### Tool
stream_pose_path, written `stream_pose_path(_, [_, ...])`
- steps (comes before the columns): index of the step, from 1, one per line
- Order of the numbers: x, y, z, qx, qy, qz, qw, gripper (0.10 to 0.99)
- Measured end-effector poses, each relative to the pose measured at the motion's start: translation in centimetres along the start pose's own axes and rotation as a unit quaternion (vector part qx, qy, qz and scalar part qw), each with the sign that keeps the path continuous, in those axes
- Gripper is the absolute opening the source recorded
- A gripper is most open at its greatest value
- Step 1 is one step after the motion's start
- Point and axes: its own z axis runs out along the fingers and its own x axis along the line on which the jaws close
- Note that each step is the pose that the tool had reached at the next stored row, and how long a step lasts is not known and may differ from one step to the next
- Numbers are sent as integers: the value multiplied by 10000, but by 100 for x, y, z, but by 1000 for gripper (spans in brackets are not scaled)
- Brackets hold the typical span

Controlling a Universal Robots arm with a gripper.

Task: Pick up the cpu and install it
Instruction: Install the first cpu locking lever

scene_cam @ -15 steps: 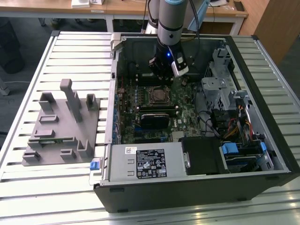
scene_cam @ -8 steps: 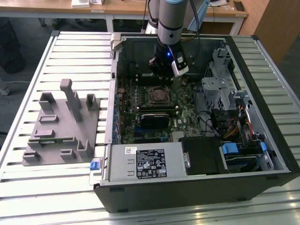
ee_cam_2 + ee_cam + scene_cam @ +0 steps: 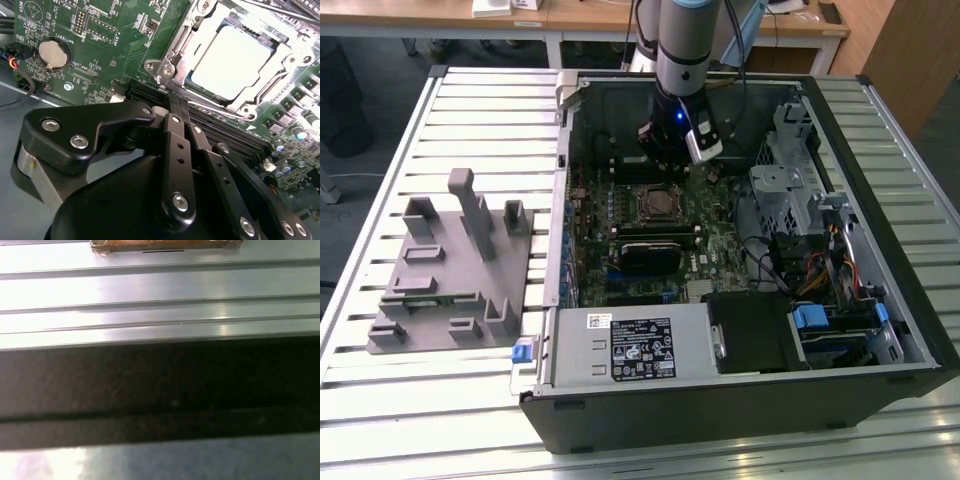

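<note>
1. Exterior view: the gripper (image 3: 672,150) hangs inside the computer case (image 3: 880,300), just beyond the socket (image 3: 655,203).
2. Second wrist view: the cpu (image 3: 232,62) lies in the socket. It looks light, stiff and fragile; I would hold its edges.
3. First wrist view: nothing shows if the gripper is open or closed, so I cannot tell.

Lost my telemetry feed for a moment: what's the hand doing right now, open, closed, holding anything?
Hand: open or closed cannot be told; it is above the motherboard, beside the socket where the cpu sits.
</note>
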Motion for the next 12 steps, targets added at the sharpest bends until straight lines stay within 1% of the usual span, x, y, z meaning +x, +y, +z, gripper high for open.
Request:
stream_pose_path(4, [0,-1,8,45,-3,-1,10000,106])
stream_pose_path(12, [0,0,-3,32,-3,0,10000,106])
